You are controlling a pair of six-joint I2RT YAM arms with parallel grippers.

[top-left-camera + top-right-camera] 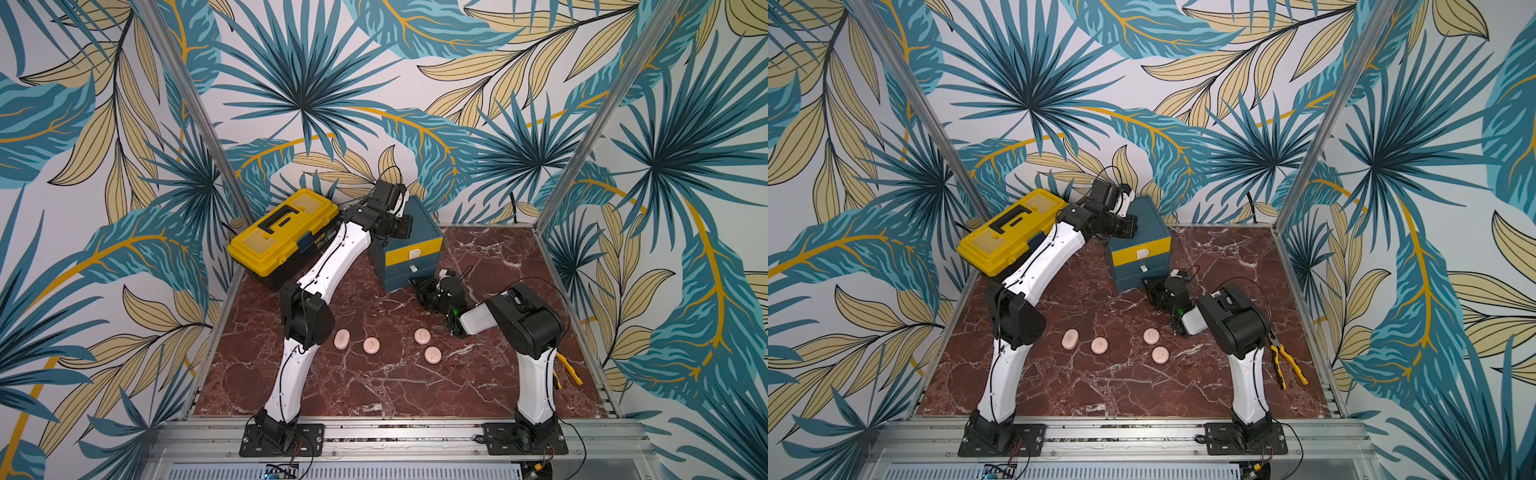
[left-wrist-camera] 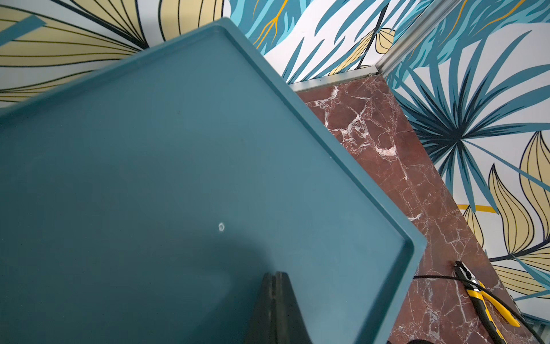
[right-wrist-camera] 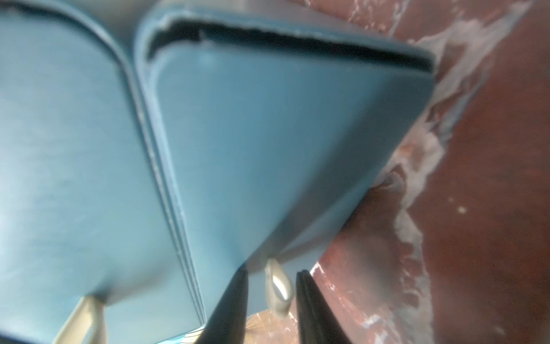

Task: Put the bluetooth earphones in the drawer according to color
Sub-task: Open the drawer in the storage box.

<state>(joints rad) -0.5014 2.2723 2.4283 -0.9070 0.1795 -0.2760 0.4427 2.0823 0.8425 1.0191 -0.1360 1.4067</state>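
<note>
- Four pale pink, pebble-shaped plastic earphone cases (image 1: 371, 345) lie toward the front of the red-brown marble tabletop (image 1: 374, 395), between the two arms. Two sit near the left arm and two more (image 1: 433, 354) lie close together nearer the middle. All four are outside the drawers.
- A pair of pliers (image 1: 1287, 361) with yellow-and-black handles lies at the table's right edge, beside the right arm.
- The right gripper (image 3: 273, 270) is low at the foot of the chest's front. Its black fingers stand partly apart on either side of the small white tab pull (image 3: 278, 289) of the lowest teal drawer (image 3: 268, 149). A gap shows on each side of the tab, so nothing is clamped.
- The small dark teal plastic chest (image 1: 422, 222) of three drawers stands angled behind the cases and well apart from them. Its top drawer front (image 1: 415, 254) is yellow.
- The left gripper (image 2: 275, 280) is over the chest's flat top, fingers pressed together and empty. I cannot tell whether it touches the top.
- A yellow plastic toolbox (image 1: 282, 232) with a black handle sits at the far left, just beside the chest.
</note>
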